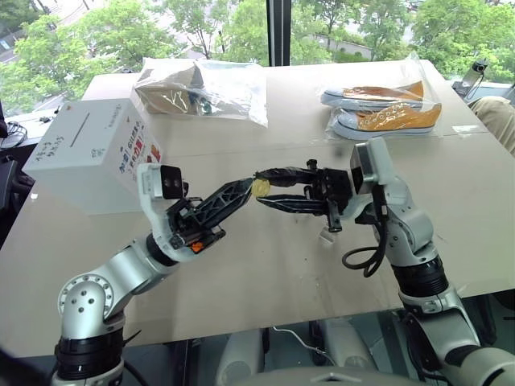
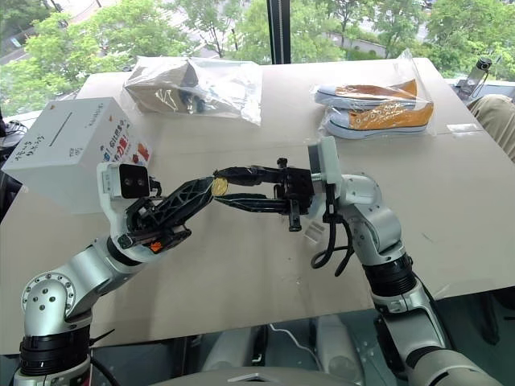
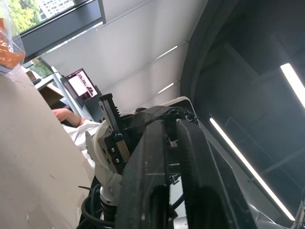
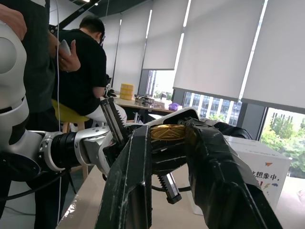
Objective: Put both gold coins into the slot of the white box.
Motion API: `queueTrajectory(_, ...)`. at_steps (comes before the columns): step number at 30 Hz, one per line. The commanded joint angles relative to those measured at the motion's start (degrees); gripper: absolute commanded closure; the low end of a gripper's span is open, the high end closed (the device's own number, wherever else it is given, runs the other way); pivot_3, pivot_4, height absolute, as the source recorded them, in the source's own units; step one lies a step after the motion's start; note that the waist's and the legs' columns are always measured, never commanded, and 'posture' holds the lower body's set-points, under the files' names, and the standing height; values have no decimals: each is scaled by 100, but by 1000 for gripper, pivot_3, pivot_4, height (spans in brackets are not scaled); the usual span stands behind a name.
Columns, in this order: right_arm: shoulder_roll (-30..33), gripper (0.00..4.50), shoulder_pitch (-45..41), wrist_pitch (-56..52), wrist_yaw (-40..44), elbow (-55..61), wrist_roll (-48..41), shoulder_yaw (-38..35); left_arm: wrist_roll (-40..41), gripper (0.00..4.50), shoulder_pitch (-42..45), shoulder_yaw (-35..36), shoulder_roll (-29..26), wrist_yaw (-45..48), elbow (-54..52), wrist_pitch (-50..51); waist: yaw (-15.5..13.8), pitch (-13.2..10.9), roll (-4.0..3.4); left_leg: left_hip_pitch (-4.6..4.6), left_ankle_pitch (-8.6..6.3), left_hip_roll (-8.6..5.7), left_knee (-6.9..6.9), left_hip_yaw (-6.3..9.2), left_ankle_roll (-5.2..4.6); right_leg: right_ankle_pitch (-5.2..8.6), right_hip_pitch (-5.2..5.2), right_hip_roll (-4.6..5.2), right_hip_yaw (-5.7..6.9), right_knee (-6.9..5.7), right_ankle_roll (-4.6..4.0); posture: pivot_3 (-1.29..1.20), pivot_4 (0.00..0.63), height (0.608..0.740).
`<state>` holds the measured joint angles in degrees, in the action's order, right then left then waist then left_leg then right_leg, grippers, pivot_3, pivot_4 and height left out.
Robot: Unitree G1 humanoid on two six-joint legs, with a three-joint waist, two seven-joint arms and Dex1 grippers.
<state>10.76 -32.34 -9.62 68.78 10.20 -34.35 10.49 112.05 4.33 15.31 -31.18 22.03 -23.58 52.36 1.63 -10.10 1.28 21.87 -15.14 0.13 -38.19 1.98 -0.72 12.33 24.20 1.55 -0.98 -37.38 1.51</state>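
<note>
A small gold coin [image 1: 260, 187] hangs in mid-air over the middle of the table, where both grippers meet. My right gripper [image 1: 259, 186] reaches in from the right and is shut on the coin, one finger above it and one below. In the right wrist view the coin [image 4: 167, 132] sits between those two fingers. From the lower left, my left gripper [image 1: 251, 188] comes in with its fingers shut on the same coin. The white box [image 1: 88, 157] stands at the table's left edge, with cartoon print on its side. Its dark slot [image 1: 77, 131] faces up, well clear of both grippers.
A clear bag with orange shoes [image 1: 382, 112] lies at the back right, and a bag with a brown item [image 1: 201, 88] at the back centre. A small clear block [image 1: 328, 236] lies under the right wrist. People [image 4: 81, 67] are beside the table.
</note>
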Motion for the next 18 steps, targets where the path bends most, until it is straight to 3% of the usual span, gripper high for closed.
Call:
queueTrajectory(1, -37, 3941, -63, 136, -8, 87, -20, -1, 95, 4077, 57, 69, -27, 152, -122, 36, 0, -1, -1, 0, 0, 0, 0, 0, 0, 0, 0, 0, 0, 1, 0, 0, 150, 740)
queueTrajectory(18, -82, 3941, -122, 177, -84, 88, 8, 21, 95, 4077, 86, -10, -30, 257, -154, 80, 1, -5, -6, 2, 0, 0, 6, 0, 0, 0, 0, 1, 1, 10, 0, 0, 150, 740)
